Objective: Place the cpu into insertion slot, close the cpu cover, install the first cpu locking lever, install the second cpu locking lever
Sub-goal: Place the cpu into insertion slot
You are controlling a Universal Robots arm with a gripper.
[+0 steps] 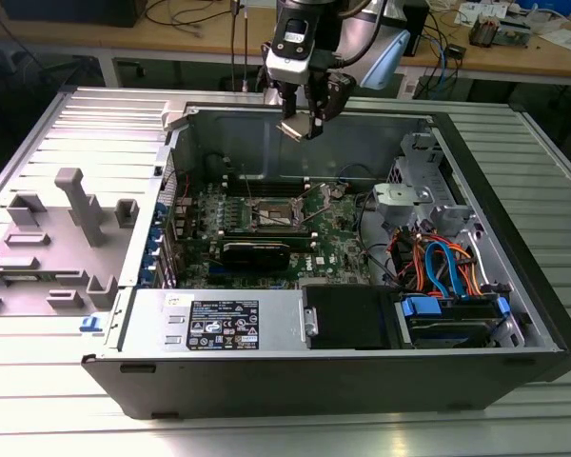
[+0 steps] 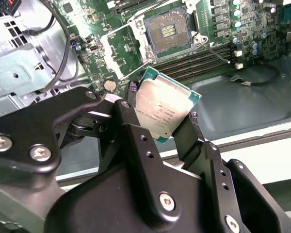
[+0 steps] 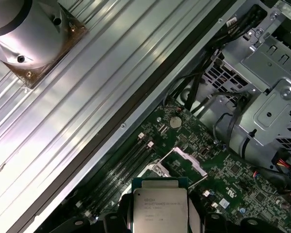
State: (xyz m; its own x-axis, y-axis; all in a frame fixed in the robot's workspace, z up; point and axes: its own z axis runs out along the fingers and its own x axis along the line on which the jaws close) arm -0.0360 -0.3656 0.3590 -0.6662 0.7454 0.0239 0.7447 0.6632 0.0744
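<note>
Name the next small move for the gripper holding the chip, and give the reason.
Probably lower the cpu toward the insertion slot: the gripper holds it by its edges above the motherboard, and the slot lies open and empty.

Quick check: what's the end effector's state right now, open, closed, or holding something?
End effector: part open, holding the cpu by its edges.
</note>
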